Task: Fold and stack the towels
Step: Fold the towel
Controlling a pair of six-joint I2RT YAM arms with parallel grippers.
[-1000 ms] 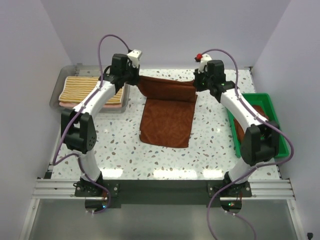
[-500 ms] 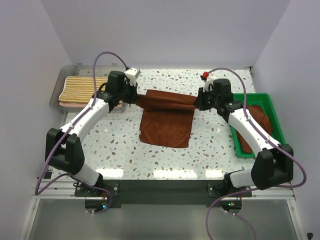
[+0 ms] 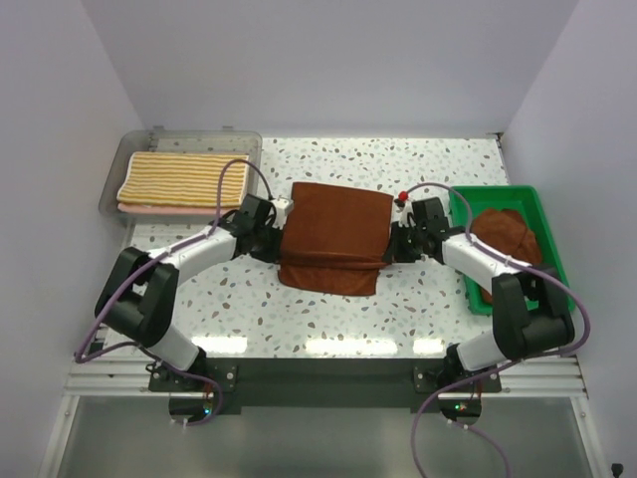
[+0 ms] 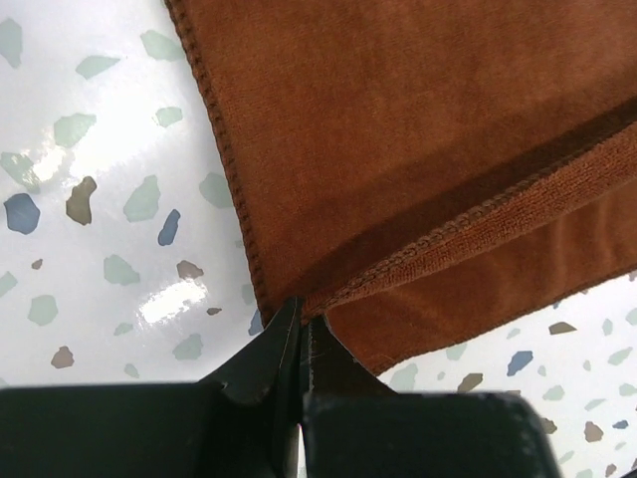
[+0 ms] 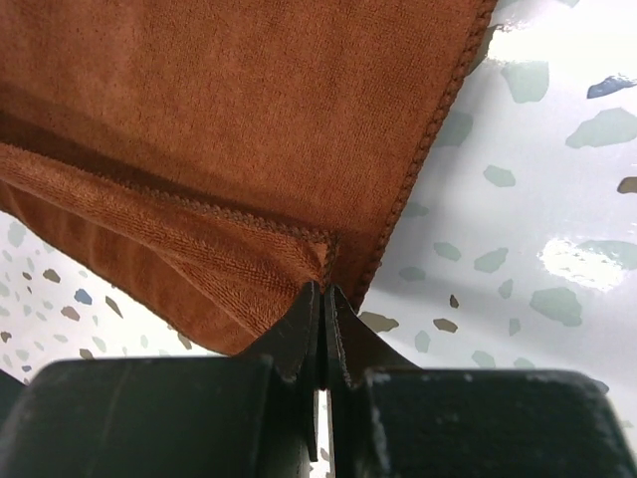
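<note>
Rust-brown towel [image 3: 333, 224] lies folded nearly square, fold far, hems near.

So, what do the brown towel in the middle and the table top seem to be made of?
The brown towel: probably soft microfibre or terry cloth, matte; a fine nap and a stitched hem show. The table top: looks like white terrazzo or a printed laminate, glossy; coloured flecks and bright reflections.

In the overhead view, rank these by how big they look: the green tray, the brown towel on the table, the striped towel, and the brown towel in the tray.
1. Largest: green tray and brown towel on the table, too alike to rank.
2. Then the striped towel.
3. Smallest: the crumpled brown towel in the tray.
</note>
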